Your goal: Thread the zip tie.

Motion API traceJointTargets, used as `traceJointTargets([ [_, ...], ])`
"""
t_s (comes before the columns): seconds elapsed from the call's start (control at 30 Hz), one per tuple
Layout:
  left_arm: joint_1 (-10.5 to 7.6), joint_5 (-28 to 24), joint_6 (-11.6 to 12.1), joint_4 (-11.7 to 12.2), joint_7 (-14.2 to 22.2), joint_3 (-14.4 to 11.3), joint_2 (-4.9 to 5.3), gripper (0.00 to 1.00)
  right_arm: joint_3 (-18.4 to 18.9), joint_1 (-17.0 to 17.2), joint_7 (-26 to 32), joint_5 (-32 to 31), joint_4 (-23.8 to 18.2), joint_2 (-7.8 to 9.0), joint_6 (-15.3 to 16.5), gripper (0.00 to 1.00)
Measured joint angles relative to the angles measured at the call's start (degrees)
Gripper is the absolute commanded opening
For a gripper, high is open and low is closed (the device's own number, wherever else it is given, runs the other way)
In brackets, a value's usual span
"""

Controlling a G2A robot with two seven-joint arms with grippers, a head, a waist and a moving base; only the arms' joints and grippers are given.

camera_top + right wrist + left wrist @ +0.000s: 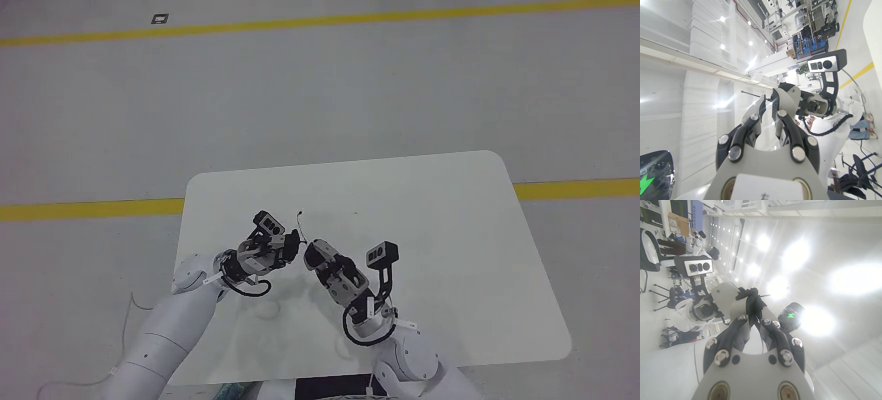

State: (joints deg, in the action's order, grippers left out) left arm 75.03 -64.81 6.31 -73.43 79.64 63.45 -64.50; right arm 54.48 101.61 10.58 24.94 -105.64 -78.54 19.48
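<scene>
The zip tie (300, 218) is a thin black strip standing up where the two arms meet over the white table (450, 210). My left gripper (753, 306) is shut on the zip tie (755, 298), whose thin end pokes out past the fingertips while the strap hangs back toward the wrist. My right gripper (769, 103) faces it tip to tip, and a narrow gap shows between its fingers (775, 108). The zip tie (753, 94) runs across that gap at the fingertips. In the top view the left gripper (287, 247) and right gripper (311, 250) almost touch.
Both grippers are raised above the table's near middle. Each wrist camera bracket (384, 256) juts out beside its gripper. A dark wrapped unit with a green mark (791, 316) sits close behind the grippers. The table's far and right parts lie bare.
</scene>
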Motion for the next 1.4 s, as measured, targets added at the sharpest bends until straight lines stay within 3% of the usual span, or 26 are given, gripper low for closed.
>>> traceJointTargets([
  [0.93, 0.00, 0.0, 0.0, 0.0, 0.0, 0.0, 0.00, 0.00, -1.0, -1.8, -0.1, 0.4, 1.9, -1.28, 0.0, 0.15],
  [1.2, 0.00, 0.0, 0.0, 0.0, 0.0, 0.0, 0.00, 0.00, -0.5, -1.3, -0.5, -0.4, 1.4, -1.62, 0.0, 0.00],
  [1.4, 0.00, 0.0, 0.0, 0.0, 0.0, 0.0, 0.00, 0.00, -0.1, -0.8, -0.4, -1.0, 1.0, -1.86, 0.0, 0.00],
])
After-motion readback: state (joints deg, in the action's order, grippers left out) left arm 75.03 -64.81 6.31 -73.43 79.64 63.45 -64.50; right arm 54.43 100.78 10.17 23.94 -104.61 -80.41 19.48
